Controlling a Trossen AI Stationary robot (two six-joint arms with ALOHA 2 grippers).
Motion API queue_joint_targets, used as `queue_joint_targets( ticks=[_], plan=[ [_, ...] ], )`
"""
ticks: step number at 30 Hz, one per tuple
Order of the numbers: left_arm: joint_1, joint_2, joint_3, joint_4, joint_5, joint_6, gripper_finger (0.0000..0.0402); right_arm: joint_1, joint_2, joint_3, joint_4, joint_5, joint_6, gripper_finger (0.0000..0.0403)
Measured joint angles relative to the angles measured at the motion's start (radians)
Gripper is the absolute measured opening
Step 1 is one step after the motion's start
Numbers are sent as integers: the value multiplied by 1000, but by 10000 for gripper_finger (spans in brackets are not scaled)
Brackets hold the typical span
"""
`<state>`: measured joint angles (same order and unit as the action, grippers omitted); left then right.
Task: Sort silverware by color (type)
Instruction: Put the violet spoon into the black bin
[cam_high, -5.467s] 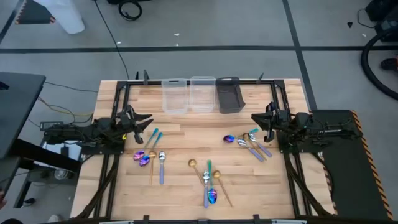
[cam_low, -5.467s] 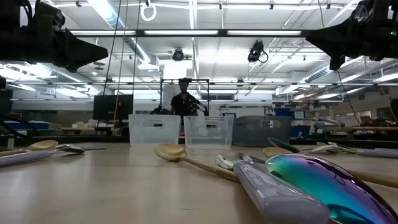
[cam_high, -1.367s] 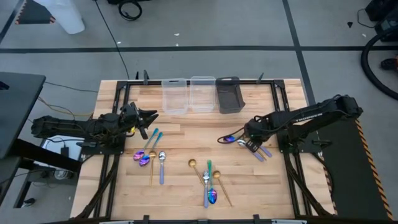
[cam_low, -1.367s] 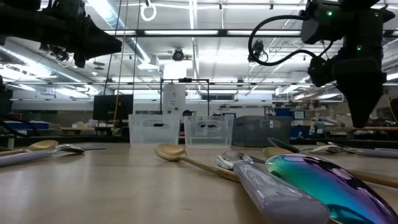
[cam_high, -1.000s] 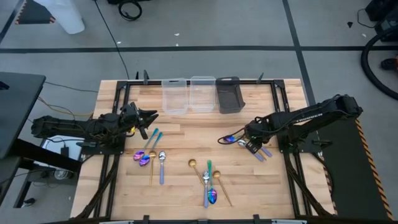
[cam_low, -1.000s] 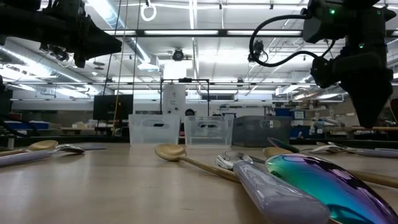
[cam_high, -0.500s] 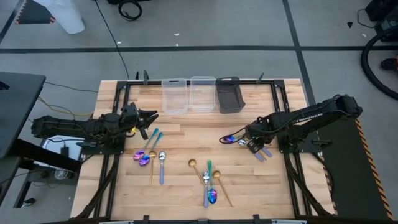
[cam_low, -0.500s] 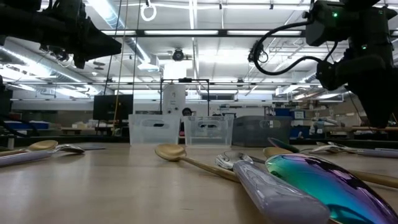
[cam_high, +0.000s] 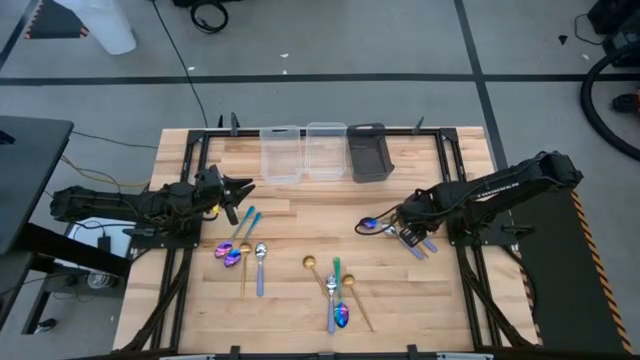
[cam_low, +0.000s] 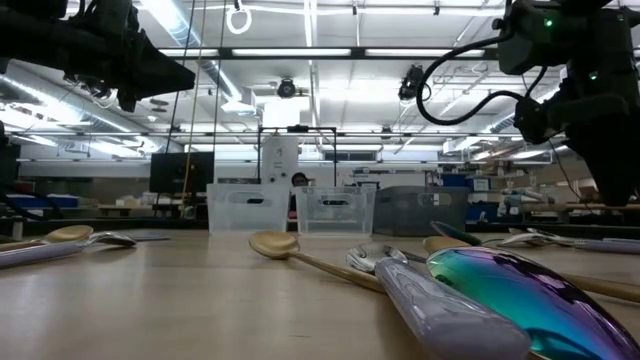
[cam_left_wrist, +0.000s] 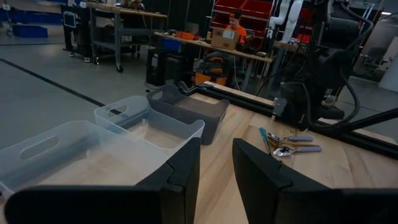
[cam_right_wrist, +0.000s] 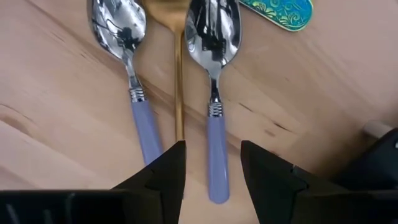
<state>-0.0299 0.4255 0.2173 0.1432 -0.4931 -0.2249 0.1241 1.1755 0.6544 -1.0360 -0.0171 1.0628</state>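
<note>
A: Overhead first; what do you see?
B: Silverware (cam_high: 330, 290) scattered on your table (cam_high: 300, 200); right gripper (cam_high: 403, 233) over the right-hand cluster; left gripper (cam_high: 243, 190) waits, jaws apart, empty.
A: Right wrist?
B: Only there you see a lilac-handled spoon (cam_right_wrist: 213, 68) lined up between parted, empty fingers (cam_right_wrist: 163, 174).
</note>
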Motion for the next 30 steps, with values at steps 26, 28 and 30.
queue_joint_targets(
  ticks=[26,28,30],
  plan=[
    [0,0,0,1,0,0,102,13,85,-120,160,9,-47,129],
    [0,0,0,1,0,0,102,11,86,-142,176,5,-43,132],
    [0,0,0,1,0,0,102,9,83,-155,200,-6,-43,134]
  ],
)
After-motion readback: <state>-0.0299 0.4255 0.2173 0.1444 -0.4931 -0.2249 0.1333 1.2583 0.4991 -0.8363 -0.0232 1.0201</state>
